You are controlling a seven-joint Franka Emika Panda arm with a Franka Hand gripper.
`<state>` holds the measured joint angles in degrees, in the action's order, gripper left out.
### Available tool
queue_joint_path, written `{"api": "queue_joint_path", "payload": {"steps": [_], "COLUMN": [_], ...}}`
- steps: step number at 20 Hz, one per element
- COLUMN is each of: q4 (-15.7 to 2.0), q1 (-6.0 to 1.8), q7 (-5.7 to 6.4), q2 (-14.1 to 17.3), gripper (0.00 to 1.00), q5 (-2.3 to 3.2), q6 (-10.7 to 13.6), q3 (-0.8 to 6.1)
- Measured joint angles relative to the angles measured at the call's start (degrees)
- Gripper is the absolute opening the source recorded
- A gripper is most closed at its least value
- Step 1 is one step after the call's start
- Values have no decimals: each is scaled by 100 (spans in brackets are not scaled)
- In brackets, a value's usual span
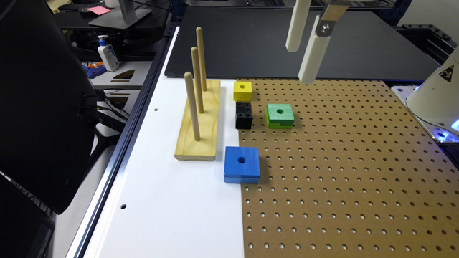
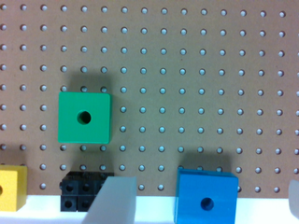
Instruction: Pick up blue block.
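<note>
1. You have one blue block (image 1: 241,164), with one round hole in its middle.
2. You have one green block (image 1: 280,115) and one yellow block (image 1: 242,90), each with one hole.
3. You have one black block (image 1: 244,115).
4. You have one wooden base (image 1: 200,125) carrying three upright pegs (image 1: 192,105).

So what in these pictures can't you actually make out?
Wrist view: the blue block and the yellow block run off the picture's edge, so part of each is missing.
Wrist view: the black block sits partly behind one blurred jaw.
Exterior view: whatever carries the jaws is cut off by the frame's upper edge.
Exterior view: the label on the bottle is too small to read.
</note>
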<state>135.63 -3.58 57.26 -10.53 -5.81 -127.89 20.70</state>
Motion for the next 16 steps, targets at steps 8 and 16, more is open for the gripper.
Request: {"api": "queue_joint_path", "payload": {"steps": [8,16], "q4": [-178,-130], "q1": [0,0], "q7": [18,132], "q2": [185,942], "gripper": [100,100], "q5": [1,174], "q6": [0,-699], "q3": [24,63]}}
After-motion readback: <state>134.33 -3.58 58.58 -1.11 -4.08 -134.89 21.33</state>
